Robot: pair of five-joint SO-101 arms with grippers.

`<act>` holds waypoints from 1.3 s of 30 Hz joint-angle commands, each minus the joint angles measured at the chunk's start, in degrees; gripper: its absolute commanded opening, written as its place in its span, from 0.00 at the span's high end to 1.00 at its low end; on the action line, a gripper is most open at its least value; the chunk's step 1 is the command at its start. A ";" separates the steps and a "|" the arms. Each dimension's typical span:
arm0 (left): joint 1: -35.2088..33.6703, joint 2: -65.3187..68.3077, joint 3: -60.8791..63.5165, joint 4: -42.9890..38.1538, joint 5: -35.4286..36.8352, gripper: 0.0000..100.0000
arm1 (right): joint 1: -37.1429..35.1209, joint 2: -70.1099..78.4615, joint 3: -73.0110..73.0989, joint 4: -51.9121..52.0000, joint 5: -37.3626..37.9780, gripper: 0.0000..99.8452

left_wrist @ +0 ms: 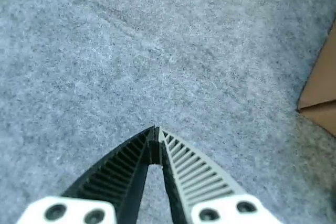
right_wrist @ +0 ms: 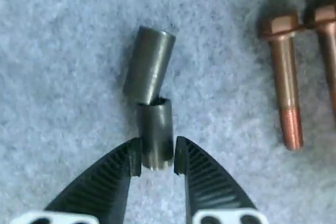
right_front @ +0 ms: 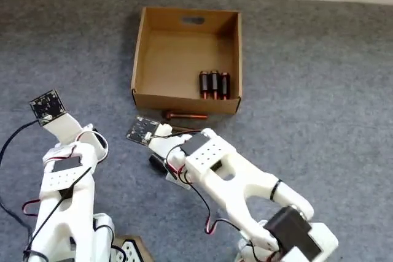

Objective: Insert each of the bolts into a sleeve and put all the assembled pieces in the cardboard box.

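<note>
The right fingers (right_wrist: 123,169) are about to pinch 1 sleeve (right_wrist: 155,129) across its sides, on the gray carpet before the box (right_front: 187,101); probably stiff, light, slippery steel, so grip mid-length; left fingers (left_wrist: 131,156) pressed together, empty.

Three assembled pieces (right_front: 214,85) in a corner of the cardboard box (right_front: 172,59), two bolts (right_front: 184,115) just outside its front wall.

A second sleeve (right_wrist: 149,64) crowds the sleeve (right_wrist: 156,135) inside the right end effector (right_wrist: 157,156).
</note>
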 commanded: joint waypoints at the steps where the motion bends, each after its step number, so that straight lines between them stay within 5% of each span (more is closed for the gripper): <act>1: -0.66 -0.22 -1.98 -0.97 0.44 0.99 | -0.66 2.24 -2.59 -3.03 0.70 0.89; 9: -0.66 -0.13 -1.98 -0.97 0.44 0.99 | -0.57 6.73 -2.86 -5.14 -0.09 0.92; 11: -0.57 -0.13 -1.98 -0.97 0.44 0.99 | -0.31 6.73 -2.86 -5.14 -3.25 1.00; 15: -0.57 -0.13 -1.98 -0.97 0.44 0.99 | 1.27 5.85 -2.86 -4.88 -8.70 1.00; 24: -0.40 -0.13 -1.89 -0.97 0.44 0.99 | 15.25 -11.21 6.20 -3.56 -22.59 0.99; 34: -0.31 -0.13 -1.89 -0.97 0.44 0.99 | 26.95 -14.02 15.52 -3.21 -23.12 0.99; 39: -0.31 -0.13 -1.89 -0.97 0.44 0.99 | 28.53 -13.93 11.38 10.68 -23.12 0.98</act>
